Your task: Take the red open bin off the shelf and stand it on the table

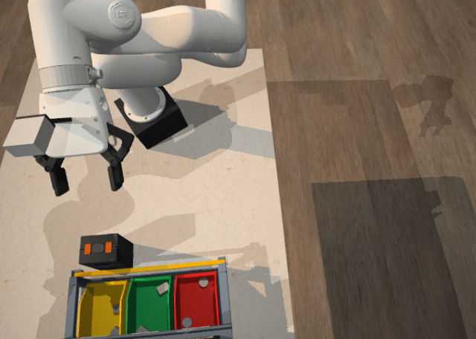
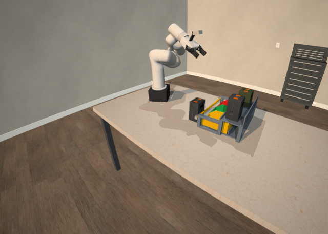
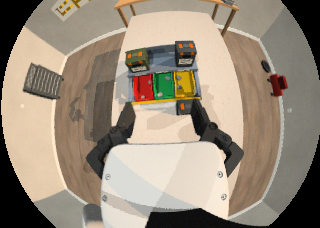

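The red bin (image 1: 195, 300) (image 2: 225, 102) (image 3: 142, 89) sits on the shelf (image 1: 224, 289) (image 2: 221, 128) at one end of the row, with grey parts in it. The green bin (image 1: 148, 305) (image 2: 220, 109) (image 3: 165, 82) stands beside it in the middle, and the yellow bin (image 1: 99, 308) (image 2: 216, 115) (image 3: 186, 88) at the other end; both hold grey parts. A yellow bar (image 1: 153, 267) runs along the shelf's front. My gripper (image 1: 88, 185) (image 2: 200, 54) (image 3: 162, 107) is open and empty, high above the table and well away from the bins.
A black case (image 1: 97, 250) (image 2: 196, 109) (image 3: 185, 107) stands on the table before the shelf, near the yellow bin's end. Another black case (image 2: 235, 107) (image 3: 185, 54) and a green case (image 2: 246, 96) (image 3: 137, 61) stand up on the shelf's rear part, behind the bins.
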Action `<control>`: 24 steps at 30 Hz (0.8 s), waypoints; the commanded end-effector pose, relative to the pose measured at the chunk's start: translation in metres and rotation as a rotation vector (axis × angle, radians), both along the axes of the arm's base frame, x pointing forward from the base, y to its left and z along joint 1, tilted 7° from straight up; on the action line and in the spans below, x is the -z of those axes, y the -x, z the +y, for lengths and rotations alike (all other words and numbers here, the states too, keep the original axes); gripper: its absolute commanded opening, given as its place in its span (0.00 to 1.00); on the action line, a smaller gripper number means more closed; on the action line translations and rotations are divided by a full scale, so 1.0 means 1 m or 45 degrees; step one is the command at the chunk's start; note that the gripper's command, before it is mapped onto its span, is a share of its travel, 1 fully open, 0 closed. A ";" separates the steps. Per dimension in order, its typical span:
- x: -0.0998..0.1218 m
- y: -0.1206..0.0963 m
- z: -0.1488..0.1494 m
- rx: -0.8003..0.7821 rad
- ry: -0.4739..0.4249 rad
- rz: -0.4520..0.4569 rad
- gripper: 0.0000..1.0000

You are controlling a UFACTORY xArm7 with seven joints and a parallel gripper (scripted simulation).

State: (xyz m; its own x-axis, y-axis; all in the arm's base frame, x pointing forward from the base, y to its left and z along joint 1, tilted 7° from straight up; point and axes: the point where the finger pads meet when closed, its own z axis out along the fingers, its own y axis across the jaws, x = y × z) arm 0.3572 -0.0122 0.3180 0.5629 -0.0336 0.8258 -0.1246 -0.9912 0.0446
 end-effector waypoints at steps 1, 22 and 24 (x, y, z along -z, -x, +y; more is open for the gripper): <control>0.002 0.015 0.020 -0.002 0.040 -0.172 1.00; 0.002 0.015 0.020 -0.002 0.040 -0.172 1.00; 0.002 0.015 0.020 -0.002 0.040 -0.172 1.00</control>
